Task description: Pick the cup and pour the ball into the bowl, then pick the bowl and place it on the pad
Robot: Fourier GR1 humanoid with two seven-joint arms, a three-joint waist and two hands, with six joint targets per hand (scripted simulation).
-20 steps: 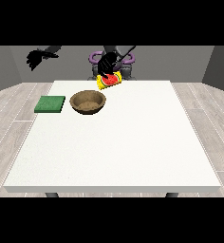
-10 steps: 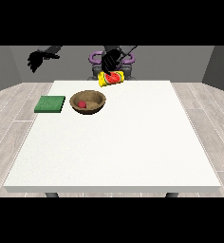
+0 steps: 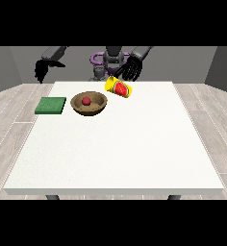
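Lying nearest on the counter [image 3: 115,153], the bowl [image 3: 89,103] was seen with the red ball [image 3: 86,101] inside, the green pad [image 3: 51,105] just beside it toward the view's left. Farther back, the cup [image 3: 118,88] lay tipped, its long axis slanting from back left to front right in the view. Above it, the robot hand at the view's right [image 3: 131,70] hung released, fingers spread, touching nothing clearly. The robot hand at the view's left [image 3: 42,69] was raised, nearer the pad, its fingers unreadable.

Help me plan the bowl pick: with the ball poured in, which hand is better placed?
Probably the robot's right hand, at the view's left: it hangs free on the side of the bowl and green pad. The other hand is beside the tipped cup.
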